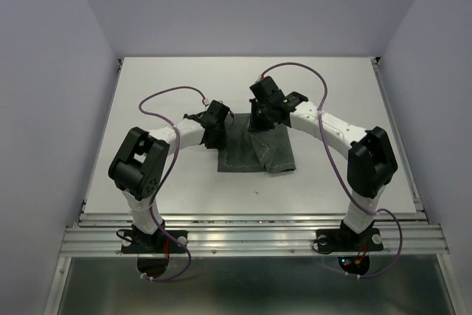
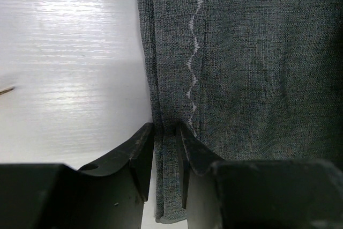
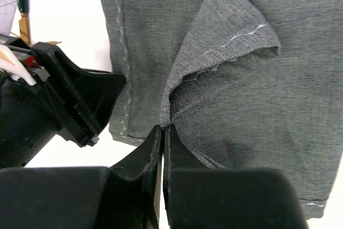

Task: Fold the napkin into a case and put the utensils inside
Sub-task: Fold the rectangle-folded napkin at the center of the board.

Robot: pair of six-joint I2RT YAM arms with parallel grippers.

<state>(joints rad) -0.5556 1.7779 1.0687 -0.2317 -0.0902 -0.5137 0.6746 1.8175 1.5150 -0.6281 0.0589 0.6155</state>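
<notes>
Wrist views: left hand [image 2: 165, 133] clamps the napkin [image 2: 257, 79] along its folded edge; right hand [image 3: 162, 131] pinches a raised flap.

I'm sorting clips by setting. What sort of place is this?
Probably a robotics lab test cell, not a home: plain pale lavender walls box in a white table, with a ribbed aluminium mounting rail along its near edge.

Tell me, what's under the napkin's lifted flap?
More of the same grey napkin lies under the flap. Deep inside the fold is dark, so anything tucked there can't be seen.
</notes>
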